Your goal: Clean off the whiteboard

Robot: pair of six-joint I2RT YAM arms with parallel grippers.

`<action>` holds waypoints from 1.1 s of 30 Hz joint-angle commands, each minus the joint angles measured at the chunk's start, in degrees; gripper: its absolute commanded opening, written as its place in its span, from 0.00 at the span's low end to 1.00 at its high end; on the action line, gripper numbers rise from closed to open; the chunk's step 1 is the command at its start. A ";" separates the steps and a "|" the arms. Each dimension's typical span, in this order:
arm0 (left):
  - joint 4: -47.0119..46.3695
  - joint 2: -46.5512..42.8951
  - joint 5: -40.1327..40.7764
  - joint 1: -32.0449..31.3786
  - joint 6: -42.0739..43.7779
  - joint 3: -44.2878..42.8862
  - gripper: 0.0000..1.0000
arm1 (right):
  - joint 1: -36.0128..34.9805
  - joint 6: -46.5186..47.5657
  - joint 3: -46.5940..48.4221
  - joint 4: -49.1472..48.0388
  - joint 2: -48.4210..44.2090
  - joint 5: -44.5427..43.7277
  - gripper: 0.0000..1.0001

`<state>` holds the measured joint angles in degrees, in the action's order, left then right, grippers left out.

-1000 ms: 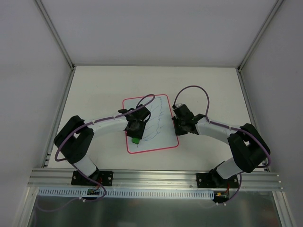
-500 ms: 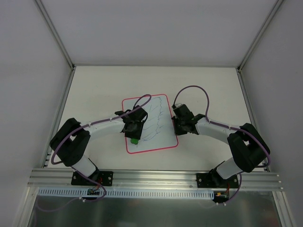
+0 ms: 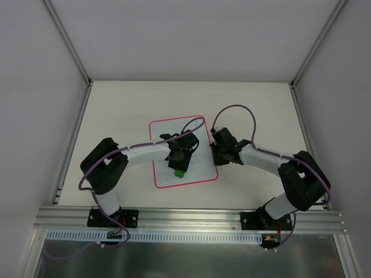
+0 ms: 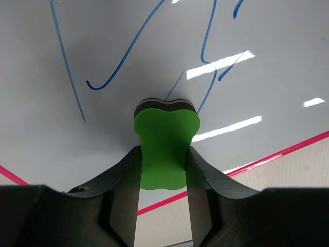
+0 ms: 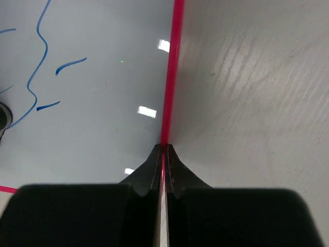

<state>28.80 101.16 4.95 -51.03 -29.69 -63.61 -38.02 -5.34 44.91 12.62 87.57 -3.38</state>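
At the near edge, an aluminium rail (image 3: 191, 219) carries the bases of the 2 arms. From there the left arm reaches in over the whiteboard (image 3: 161, 138), which lies flat on the pale bench (image 3: 116, 110) about midway between the arms, its long sides running away from the rail and tilted slightly.

The left gripper (image 4: 163, 153) is clamped on a small green block (image 4: 165, 139), 1 finger on each curved-in side. The block has a dark layer at its far end, and that end sits against the board's white surface, close to the board's near red-pink rim. In the top view the block (image 3: 180, 172) shows as a green spot in the near half of the board.

The right gripper (image 5: 163, 150) has its fingers pressed together with nothing between them. The tips sit right on the rim along the board's right edge (whether they press down on it I cannot tell), with bare bench (image 5: 247, 103) on the other side.

Beyond the block, blue pen lines (image 4: 118, 56) curve across the board, and the right wrist view shows more blue strokes (image 5: 38, 67) toward the board's middle. Past the board the bench runs to white walls (image 3: 185, 40).
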 commanded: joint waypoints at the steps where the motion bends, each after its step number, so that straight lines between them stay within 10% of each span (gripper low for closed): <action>1: 4.24 -0.52 1.46 2.50 -5.10 4.98 0.00 | -0.21 0.07 -1.84 2.94 2.87 -0.49 0.00; 17: 9.96 -11.87 -3.28 1.02 -8.28 15.80 0.00 | -0.13 -0.02 -1.49 2.58 3.75 -0.31 0.00; 33: 9.26 8.34 3.58 13.22 3.76 -13.63 0.00 | -0.21 0.25 -1.57 2.41 4.10 -0.23 0.00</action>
<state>37.69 106.56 7.22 -39.55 -30.41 -72.58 -38.02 -5.37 45.47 11.31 88.53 -2.55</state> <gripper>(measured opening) 0.354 0.010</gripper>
